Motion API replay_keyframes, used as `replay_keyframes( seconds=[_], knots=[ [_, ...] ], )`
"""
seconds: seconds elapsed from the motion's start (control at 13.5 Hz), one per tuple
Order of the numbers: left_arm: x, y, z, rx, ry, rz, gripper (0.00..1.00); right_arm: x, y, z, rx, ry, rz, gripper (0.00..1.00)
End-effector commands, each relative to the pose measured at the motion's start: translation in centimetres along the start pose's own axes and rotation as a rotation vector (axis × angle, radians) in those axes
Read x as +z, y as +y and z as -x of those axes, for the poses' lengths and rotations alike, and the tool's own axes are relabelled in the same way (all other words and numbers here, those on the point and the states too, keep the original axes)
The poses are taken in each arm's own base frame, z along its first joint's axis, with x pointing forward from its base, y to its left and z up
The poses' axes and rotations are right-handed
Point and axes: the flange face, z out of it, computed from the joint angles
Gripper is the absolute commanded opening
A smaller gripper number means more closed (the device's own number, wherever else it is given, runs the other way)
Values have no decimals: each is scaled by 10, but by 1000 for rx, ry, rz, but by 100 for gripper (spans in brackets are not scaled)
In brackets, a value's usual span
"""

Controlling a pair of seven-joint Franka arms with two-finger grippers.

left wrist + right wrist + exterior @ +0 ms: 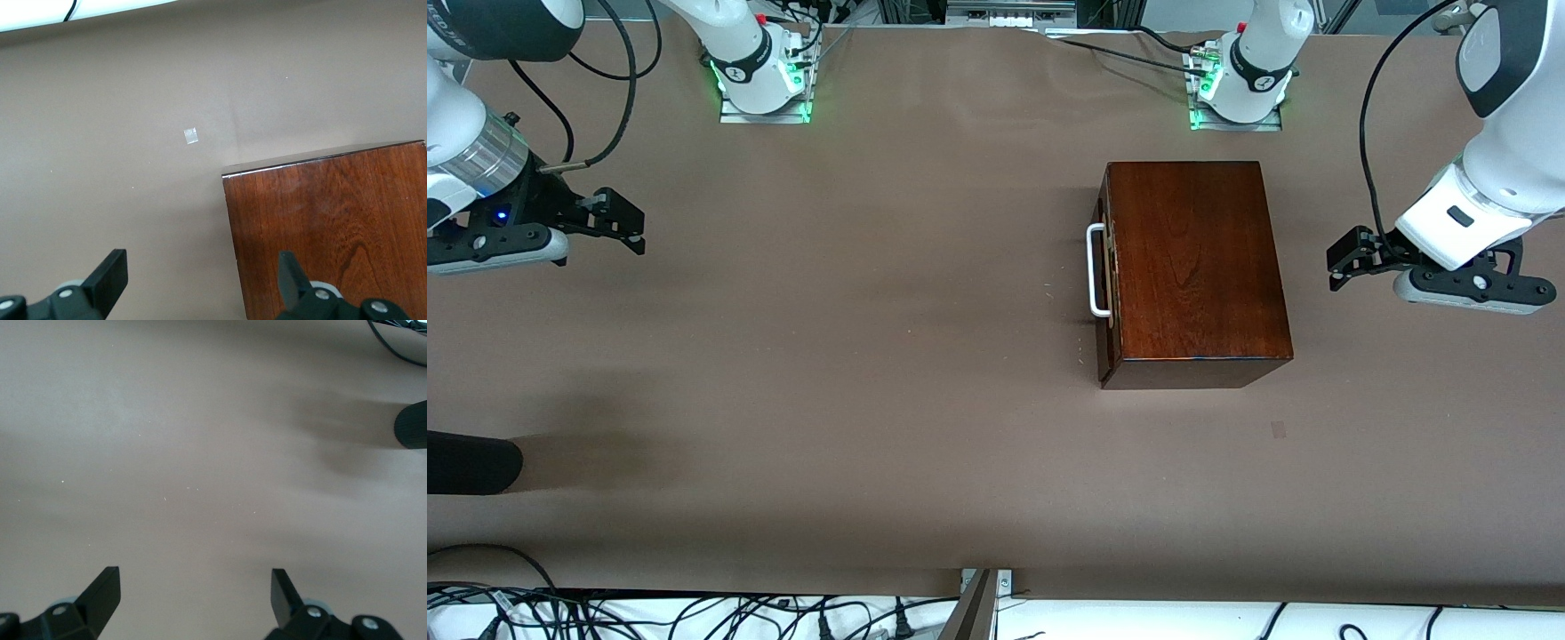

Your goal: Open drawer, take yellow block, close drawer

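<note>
The dark reddish-brown wooden box stands on the table toward the left arm's end. Its drawer is shut, and the white loop handle faces the right arm's end. The yellow block is hidden. My left gripper hangs open beside the box, at the side away from the handle. In the left wrist view the left gripper holds nothing, and the box top lies under one finger. My right gripper waits open over bare table at the right arm's end. In the right wrist view, this gripper is empty too.
A black rounded object lies at the table edge at the right arm's end, nearer the front camera; it also shows in the right wrist view. A small tape patch lies on the brown table, nearer the front camera than the box. Cables run along the front edge.
</note>
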Motion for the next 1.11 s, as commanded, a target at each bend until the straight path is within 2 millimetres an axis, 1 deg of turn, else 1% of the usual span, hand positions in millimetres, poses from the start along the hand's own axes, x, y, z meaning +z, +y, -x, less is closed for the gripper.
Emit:
replay_keyframes(
  seconds=[0.0, 0.22, 0.44, 0.59, 0.66, 0.74, 0.81, 0.96, 1.03],
  knots=[
    [-6, 0, 2, 7, 6, -5, 100, -6, 0, 0, -10, 5, 12, 100],
    [-7, 1, 1, 5, 8, -5, 100, -6, -1, 0, -12, 5, 14, 100],
    [-2, 1, 2, 3, -15, -3, 100, -7, -1, 1, -12, 6, 14, 100],
    [6, 7, 5, 16, -61, 0, 100, -7, -1, 1, -12, 6, 14, 100],
    [16, 17, 6, 30, -104, 16, 100, -7, -1, 1, -10, 7, 12, 100],
    [24, 32, 8, 57, -146, 26, 100, -7, -1, 1, -12, 7, 12, 100],
    [32, 51, 12, 84, -191, 28, 100, -7, -1, 1, -10, 6, 14, 100],
    [38, 78, 13, 135, -210, 37, 100, -6, -1, 1, -12, 5, 12, 100],
    [40, 109, 13, 181, -206, 41, 100, -7, -1, 1, -10, 7, 12, 100]
  ],
)
